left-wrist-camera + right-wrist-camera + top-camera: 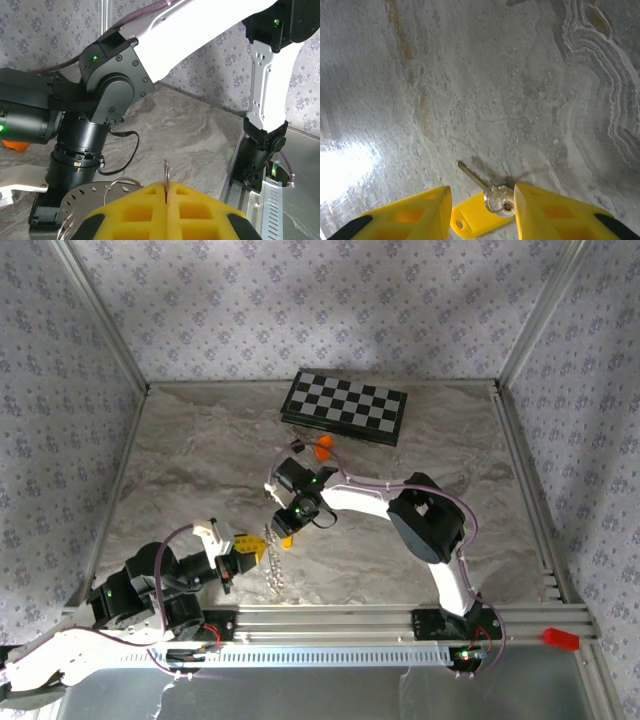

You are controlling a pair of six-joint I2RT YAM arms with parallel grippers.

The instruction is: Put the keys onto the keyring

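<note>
Right end effector (481, 196): released, its yellow jaws spread to either side of the keys (492, 192), here a single silvery key with a yellow tag lying flat on the marbled bench (520, 75). The blade points up and to the left in the right wrist view, with the head and tag nearest the palm. Left end effector (166, 187): clenched on the keyring (166, 170), whose thin wire loop stands edge-on above the shut jaws, with further loops and a perforated metal disc (82, 196) to one side. In the top view the two end effectors sit near each other at the near middle of the bench, and the keyring's chain trails toward the near edge just beside the left one. Step in hand, as judged: picking up the key. You should lower until the jaws flank the head, not the thin blade. Close squarely so the flat key does not skate over the smooth stone, and leave the hole in the head uncovered for threading. Hold the left grip firm and the loop upright. Farther back lie a chessboard (345, 407) and an orange piece (322, 447), well apart from the work
</note>
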